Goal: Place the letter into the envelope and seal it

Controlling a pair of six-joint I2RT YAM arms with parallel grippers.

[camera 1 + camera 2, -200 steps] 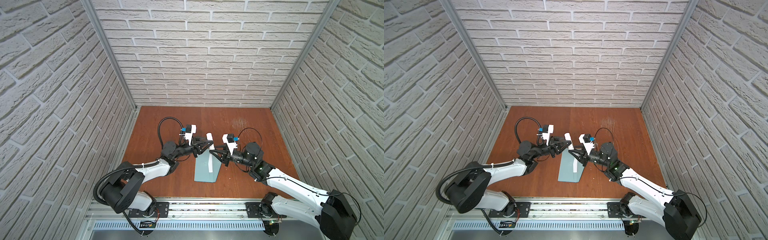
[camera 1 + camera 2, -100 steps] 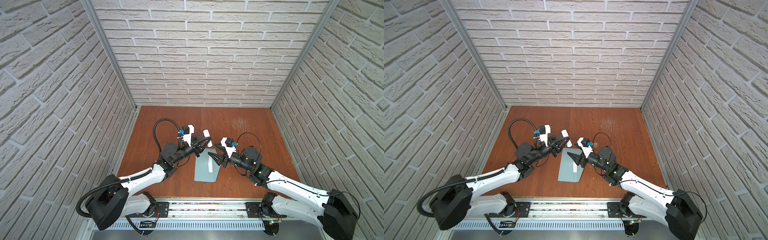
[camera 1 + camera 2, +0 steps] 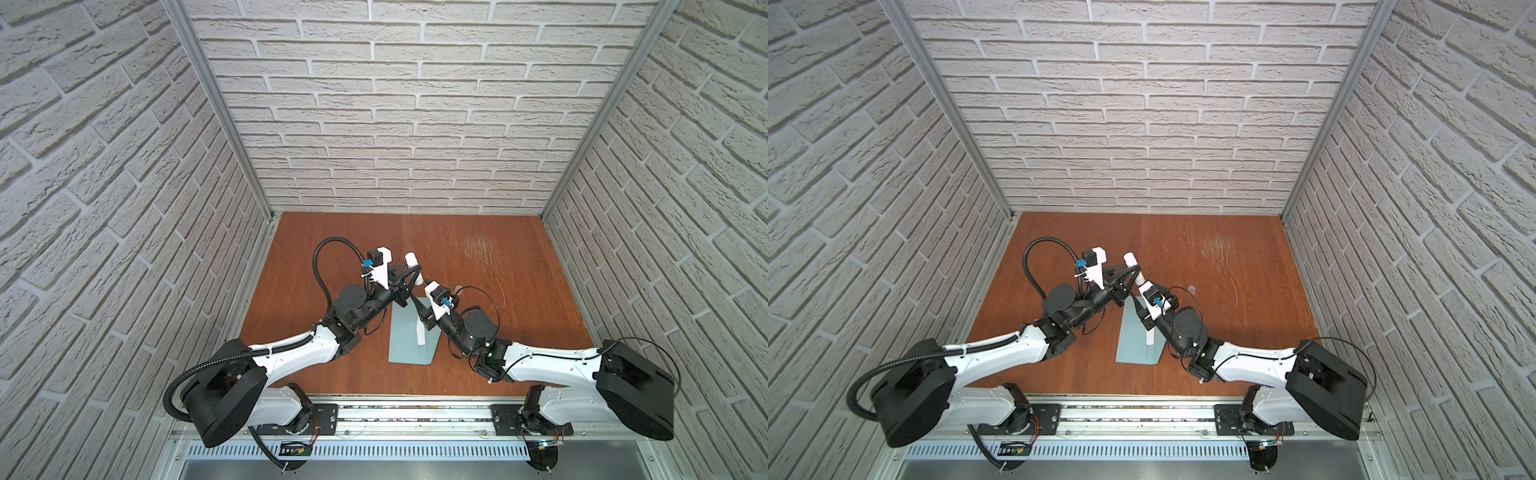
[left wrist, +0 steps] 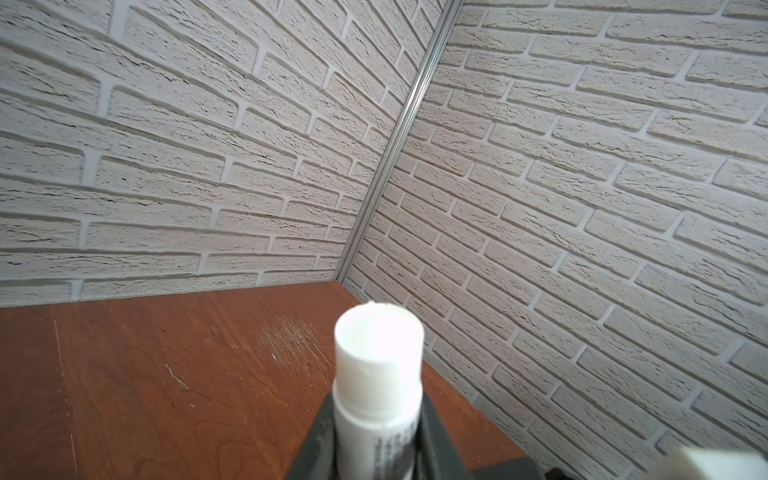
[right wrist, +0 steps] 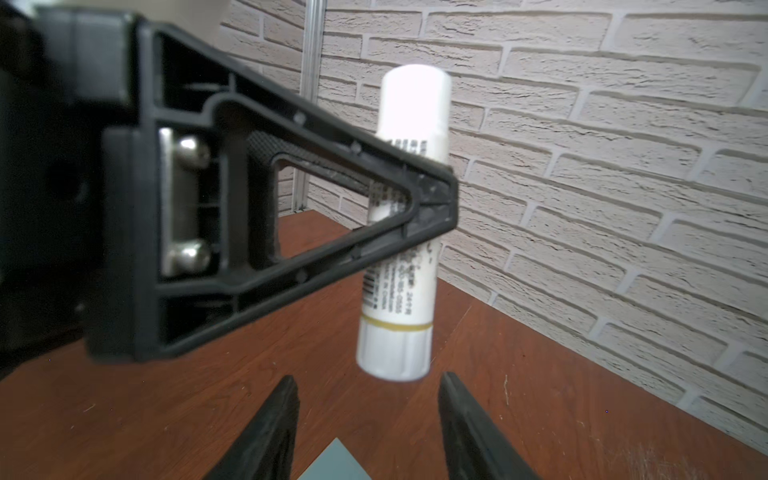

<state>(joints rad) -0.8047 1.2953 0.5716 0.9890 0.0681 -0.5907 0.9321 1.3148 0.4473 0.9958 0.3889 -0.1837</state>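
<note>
**Left end effector grips a glue stick above the envelope; right end effector released**

The left end effector (image 5: 434, 197) is clenched on a white glue stick (image 5: 405, 249). Its black fingers press the middle of the printed label, and the stick hangs nearly upright, clear of the surface (image 3: 498, 332). In the left wrist view the stick's rounded end (image 4: 376, 365) rises between the dark fingers. The right end effector (image 5: 368, 419) is released. Its two black fingers (image 5: 274, 424) stand apart with nothing between them, just beside the banded end of the stick.

The blue-grey envelope (image 3: 405, 340) lies flat on the brown wooden surface between the two arms in both top views (image 3: 1133, 345). Its pointed end reaches under the right end effector. A narrow white strip (image 3: 420, 330) runs along the envelope. Whether that strip is the letter cannot be told.
</note>
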